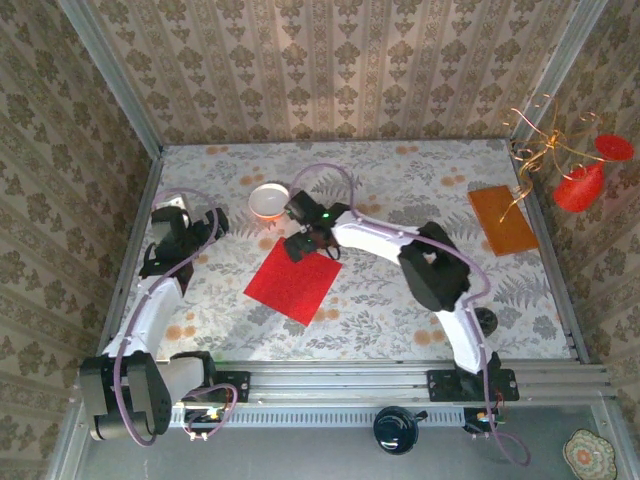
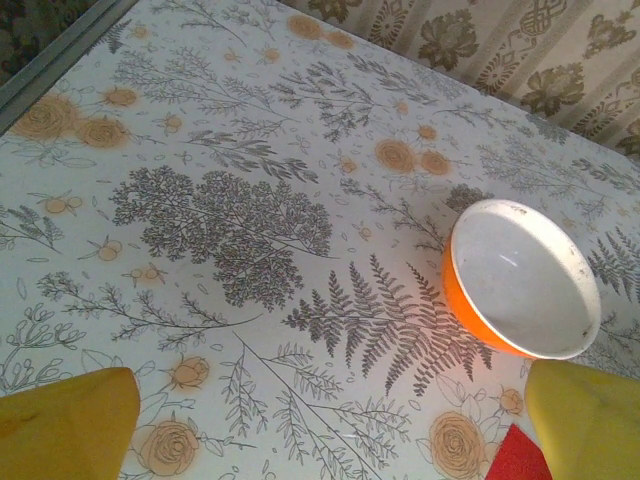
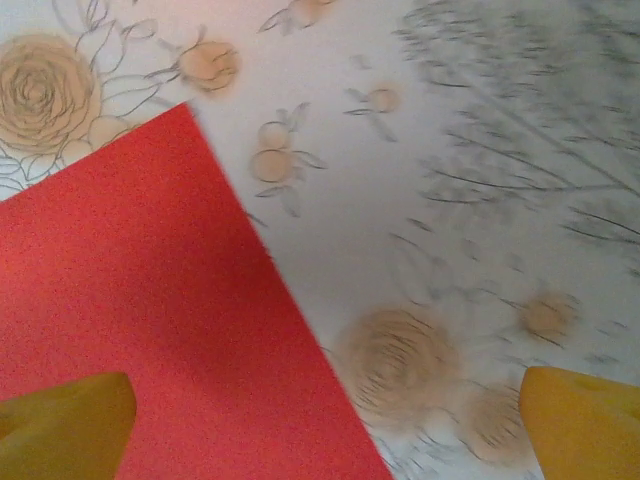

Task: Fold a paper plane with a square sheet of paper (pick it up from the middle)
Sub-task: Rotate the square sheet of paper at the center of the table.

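Down at the near edge, both arm bases sit bolted to the rail [image 1: 400, 378], and from there each arm reaches out over the flowered worktop [image 1: 400, 290].

First thing out from the rail is the square sheet of paper [image 1: 293, 283], flat and unfolded, about mid-worktop and a touch left of centre, turned so its corners point at the edges. No crease in it, so the plane looks not yet begun.

Over the sheet's far corner hangs the right claw [image 1: 300, 240], jaws spread wide and gripping nothing. From its wrist, one yellow finger [image 3: 65, 425] is over red paper [image 3: 150, 300] and the other over bare worktop, with the sheet's edge running between them. That reads as straddling the edge rather than the middle, so I'd expect it needs to come nearer along the sheet before pinching.

The left claw [image 1: 185, 225] waits by the left edge, also wide open and empty, with plain worktop under its fingers [image 2: 65, 425]. That leaves the sheet to the right arm.

Farther out, the white bowl [image 1: 268, 200] sits just beyond the sheet's far corner, close to the right claw; that's the tight spot. The orange-brown board [image 1: 503, 219] lies well apart by the right edge. There is open room near and right of the sheet.
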